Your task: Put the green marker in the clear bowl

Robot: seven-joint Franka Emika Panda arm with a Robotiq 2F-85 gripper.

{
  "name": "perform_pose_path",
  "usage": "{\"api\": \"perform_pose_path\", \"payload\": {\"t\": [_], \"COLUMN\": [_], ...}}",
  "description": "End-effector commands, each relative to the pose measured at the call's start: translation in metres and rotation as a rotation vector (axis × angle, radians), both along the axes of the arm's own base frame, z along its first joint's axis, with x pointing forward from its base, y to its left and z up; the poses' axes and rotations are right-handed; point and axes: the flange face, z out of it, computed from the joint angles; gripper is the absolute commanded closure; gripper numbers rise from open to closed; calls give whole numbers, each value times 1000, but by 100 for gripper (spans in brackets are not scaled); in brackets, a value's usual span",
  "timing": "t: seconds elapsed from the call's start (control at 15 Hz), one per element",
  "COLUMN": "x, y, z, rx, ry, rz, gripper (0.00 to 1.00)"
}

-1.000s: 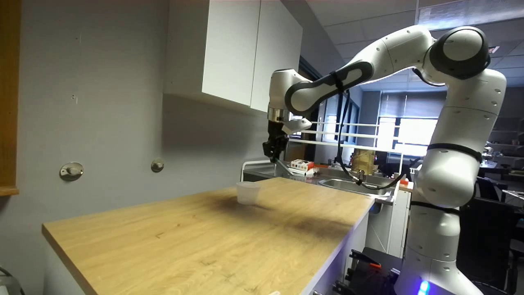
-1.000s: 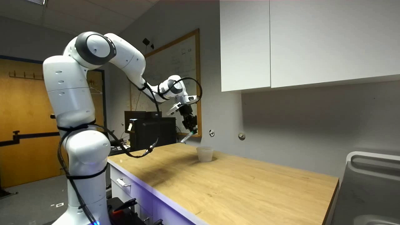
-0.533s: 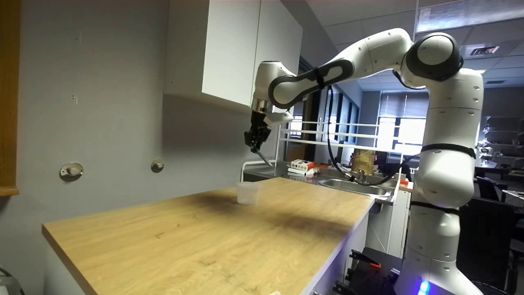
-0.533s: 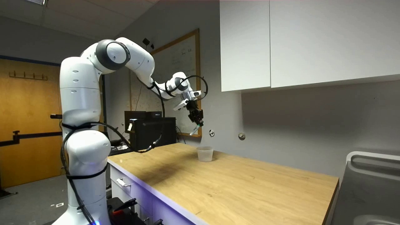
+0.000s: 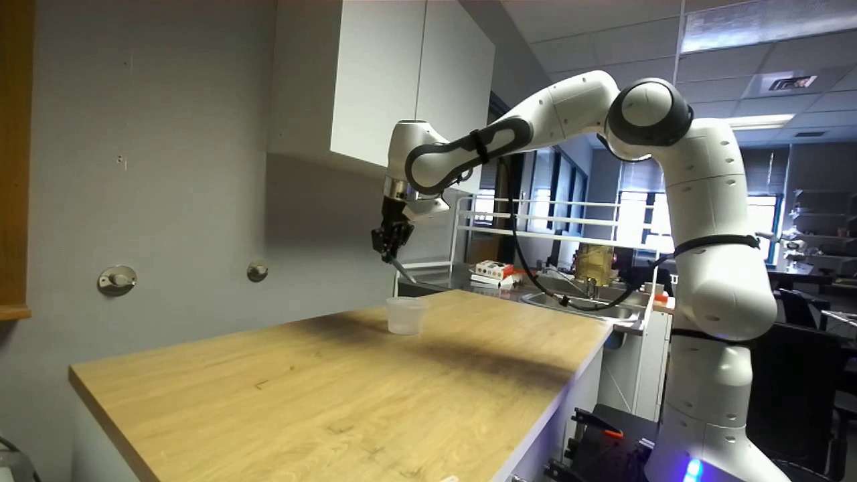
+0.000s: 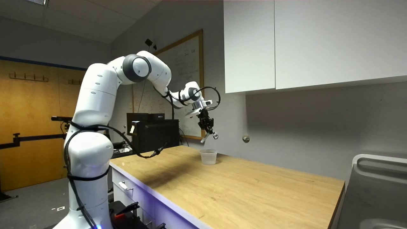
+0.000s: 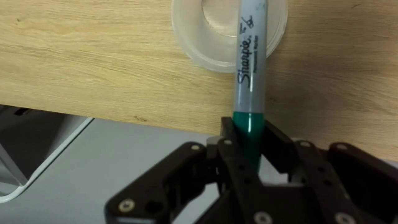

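Observation:
The green marker (image 7: 251, 62) has a grey barrel and a green cap. My gripper (image 7: 248, 127) is shut on its cap end. The barrel points away from the fingers and tilts downward. The marker also shows in both exterior views (image 5: 403, 271) (image 6: 205, 137), with the gripper (image 5: 388, 258) (image 6: 210, 131) above it. The clear bowl (image 7: 205, 46) is round and translucent, and stands upright on the counter in both exterior views (image 5: 406, 316) (image 6: 208, 157). The marker's free end is above the bowl, apart from its rim. In the wrist view the barrel covers part of the bowl, whose inside shows only partly.
The wooden counter (image 5: 321, 395) carries the bowl near its wall-side edge, and a grey wall (image 5: 194, 221) rises behind it. A white cabinet (image 5: 381, 80) hangs above. A sink (image 5: 576, 304) and a white rack (image 5: 556, 234) lie past the counter's far end.
My gripper has carried the marker toward the wall, first rising, then lowering slightly, and its free end has come above the bowl. The bowl has not moved. The gripper stays shut.

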Motion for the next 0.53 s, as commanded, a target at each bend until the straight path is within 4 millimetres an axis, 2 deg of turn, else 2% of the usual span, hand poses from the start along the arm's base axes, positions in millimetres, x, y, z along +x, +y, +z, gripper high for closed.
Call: {"api": "perform_pose_path", "payload": {"t": [0.0, 0.47], "x": [29, 45], "y": [-6, -34], "z": [-12, -39], "rx": [21, 70], "ry": [27, 69], "rz": [27, 18], "gripper": [89, 89]}}
